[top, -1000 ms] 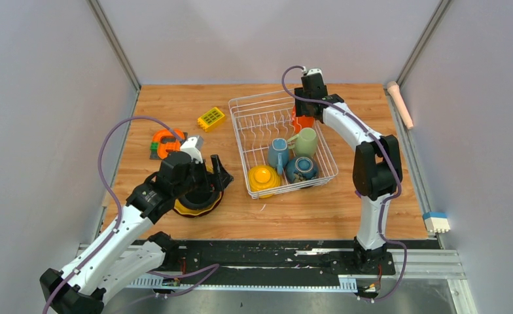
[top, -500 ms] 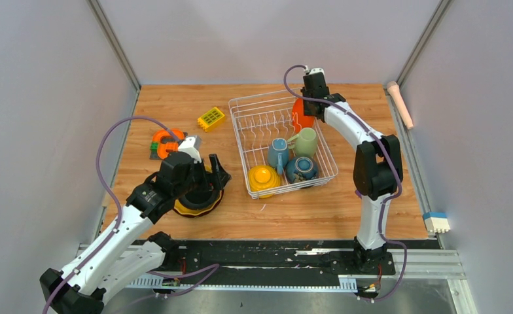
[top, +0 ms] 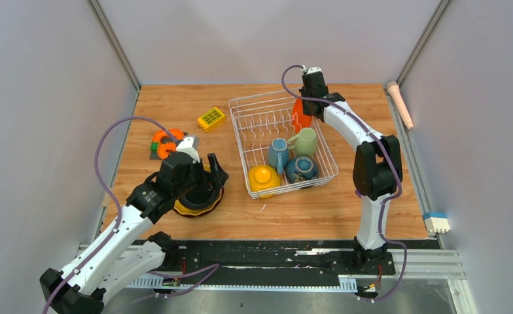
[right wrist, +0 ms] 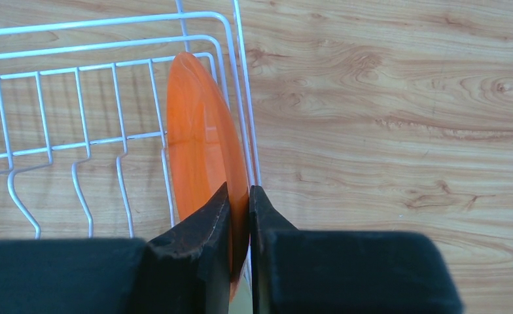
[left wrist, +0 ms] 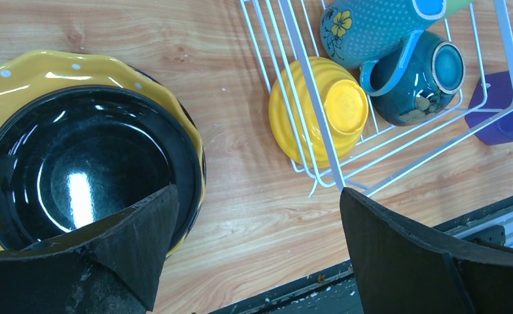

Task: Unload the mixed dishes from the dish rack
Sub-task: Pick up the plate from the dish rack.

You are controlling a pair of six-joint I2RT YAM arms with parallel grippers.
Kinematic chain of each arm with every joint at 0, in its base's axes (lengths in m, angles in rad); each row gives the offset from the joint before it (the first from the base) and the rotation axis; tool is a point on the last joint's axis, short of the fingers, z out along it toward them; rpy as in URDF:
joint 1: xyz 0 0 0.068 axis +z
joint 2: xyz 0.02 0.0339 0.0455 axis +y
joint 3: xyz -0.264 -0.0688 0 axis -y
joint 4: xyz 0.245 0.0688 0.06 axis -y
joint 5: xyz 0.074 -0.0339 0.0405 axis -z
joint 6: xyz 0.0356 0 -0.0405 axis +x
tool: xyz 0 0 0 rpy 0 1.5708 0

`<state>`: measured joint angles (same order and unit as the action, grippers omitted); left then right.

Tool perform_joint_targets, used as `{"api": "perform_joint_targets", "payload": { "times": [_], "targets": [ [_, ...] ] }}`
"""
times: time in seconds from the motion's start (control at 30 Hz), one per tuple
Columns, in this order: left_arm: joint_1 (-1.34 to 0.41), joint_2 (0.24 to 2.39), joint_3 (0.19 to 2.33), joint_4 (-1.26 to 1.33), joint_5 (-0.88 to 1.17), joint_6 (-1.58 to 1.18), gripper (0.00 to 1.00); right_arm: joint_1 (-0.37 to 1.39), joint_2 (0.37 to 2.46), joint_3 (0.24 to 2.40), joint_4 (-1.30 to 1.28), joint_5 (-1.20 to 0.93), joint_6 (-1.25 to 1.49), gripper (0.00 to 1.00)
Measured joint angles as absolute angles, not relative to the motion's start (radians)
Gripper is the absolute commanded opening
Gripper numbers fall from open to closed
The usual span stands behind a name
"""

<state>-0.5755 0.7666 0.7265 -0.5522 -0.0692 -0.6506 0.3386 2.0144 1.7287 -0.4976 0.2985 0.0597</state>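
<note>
The white wire dish rack (top: pixel 239 147) stands mid-table. An orange plate (right wrist: pixel 201 144) stands on edge at its far right corner, and my right gripper (right wrist: pixel 239 196) is shut on the plate's rim, one finger on each face. The rack also holds a blue mug (top: pixel 279 154), a pale green mug (top: pixel 305 141), a yellow bowl (top: pixel 264 178) and a dark bowl (top: pixel 301 169). On the table left of the rack, a black bowl (left wrist: pixel 77 163) lies on a yellow plate (left wrist: pixel 18 72). My left gripper (left wrist: pixel 257 203) hangs open and holds nothing, just right of that stack.
A small yellow studded brick (top: pixel 211 118) and an orange round gadget (top: pixel 165 142) lie on the table's left side. A pink stick (top: pixel 401 104) rests along the right wall. A blue-and-white block (top: pixel 436 222) sits off the table's right edge.
My right gripper has closed onto the orange plate's rim. The left arm has barely shifted and stays open.
</note>
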Motion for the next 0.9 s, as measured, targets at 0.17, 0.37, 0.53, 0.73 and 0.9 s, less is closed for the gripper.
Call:
{"api": "perform_joint_targets", "payload": {
  "times": [0.17,0.37,0.53,0.73,0.9],
  "targets": [
    [-0.575,0.767,0.727,-0.559,-0.075,-0.652,1.00,0.352,2.012,1.729,-0.497,0.306,0.027,0.00],
    [-0.575,0.768,0.727,-0.559,-0.080,-0.653,1.00,0.378,1.999,1.729,-0.497,0.345,-0.031,0.00],
    [-0.575,0.782,0.727,-0.559,-0.080,-0.653,1.00,0.391,1.964,1.729,-0.506,0.374,-0.053,0.00],
    [-0.575,0.795,0.727,-0.561,-0.080,-0.653,1.00,0.392,1.890,1.729,-0.533,0.381,-0.055,0.00],
    [-0.575,0.795,0.727,-0.562,-0.080,-0.653,1.00,0.392,1.809,1.715,-0.534,0.371,-0.050,0.00]
  ]
}}
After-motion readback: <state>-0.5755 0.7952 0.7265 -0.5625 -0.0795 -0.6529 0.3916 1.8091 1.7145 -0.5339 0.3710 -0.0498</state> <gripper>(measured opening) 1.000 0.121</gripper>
